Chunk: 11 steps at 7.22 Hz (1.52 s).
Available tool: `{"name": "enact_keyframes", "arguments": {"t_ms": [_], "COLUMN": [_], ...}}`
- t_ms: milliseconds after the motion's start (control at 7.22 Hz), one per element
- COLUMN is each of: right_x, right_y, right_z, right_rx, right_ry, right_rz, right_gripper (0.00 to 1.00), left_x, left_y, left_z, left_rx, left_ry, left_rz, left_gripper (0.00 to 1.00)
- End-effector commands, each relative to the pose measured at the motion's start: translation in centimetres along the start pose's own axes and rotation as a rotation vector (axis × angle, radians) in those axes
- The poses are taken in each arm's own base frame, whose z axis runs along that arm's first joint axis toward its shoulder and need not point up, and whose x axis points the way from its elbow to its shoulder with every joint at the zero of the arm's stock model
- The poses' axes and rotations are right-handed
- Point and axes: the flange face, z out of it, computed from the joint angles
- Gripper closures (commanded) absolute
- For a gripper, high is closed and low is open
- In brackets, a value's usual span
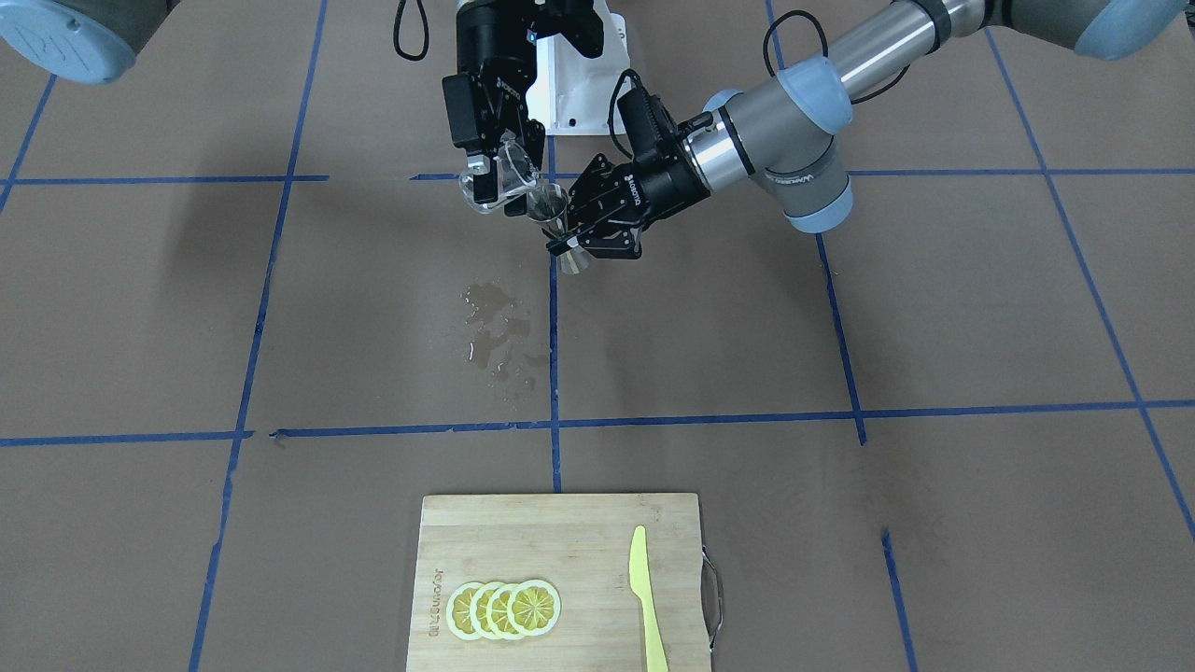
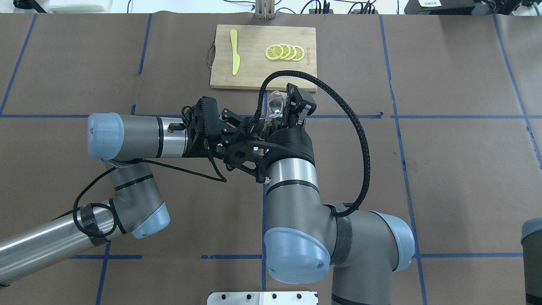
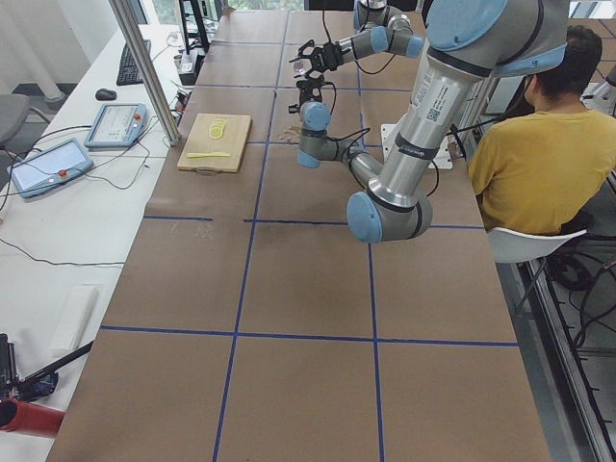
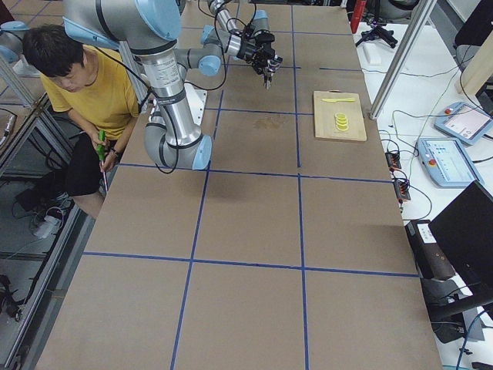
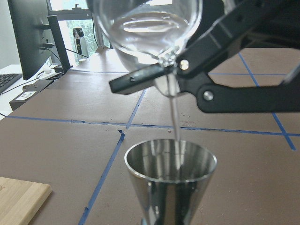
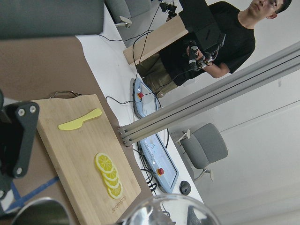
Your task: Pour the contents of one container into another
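The right gripper [image 1: 497, 184], jaws clamped on the small clear round glass cup [image 5: 150, 23], tips it above the brown bench [image 1: 840, 327] so a thin clear stream [image 5: 174, 117] drops into the shiny steel hourglass-shaped jigger [image 5: 171, 176]. The left gripper [image 1: 571, 241], jaws clamped on the jigger, holds it upright just beneath to catch the stream.

Robotics lab: tape-gridded table [image 4: 246, 216], teach pendants [image 4: 462, 122], aluminium posts [image 3: 146, 67], seated operator [image 3: 525, 164].

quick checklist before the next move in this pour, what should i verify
1. Cup gripped by the right gripper: ok.
2. Jigger gripped by the left gripper: ok.
3. Stream landing inside the jigger's mouth: ok.
4. Table dry below the pour: not ok, there is a puddle.
5. Jigger's fill level: cannot tell.
6. Liquid left in the cup: ok, some shows.
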Motion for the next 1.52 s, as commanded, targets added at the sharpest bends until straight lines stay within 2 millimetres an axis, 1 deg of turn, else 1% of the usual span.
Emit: {"name": "enact_keyframes", "arguments": {"t_ms": [0,277,1384], "right_x": [0.03,0.06,0.19], "right_y": [-0.03,-0.03,-0.17], "right_z": [0.00,0.00,0.00], "right_rx": [0.000,0.000,0.001], "right_ry": [0.003,0.007,0.022], "right_rz": [-0.029,-0.072,-0.120], "right_gripper": [1.00,1.00,1.00], "left_x": [0.04,0.05,0.10], "left_y": [-0.09,-0.08,-0.23], "left_z": [-0.07,-0.07,-0.12], "left_rx": [0.002,0.002,0.005], "left_ry": [0.000,0.002,0.002], "left_rz": [0.001,0.001,0.005], "left_gripper": [1.00,1.00,1.00]}}
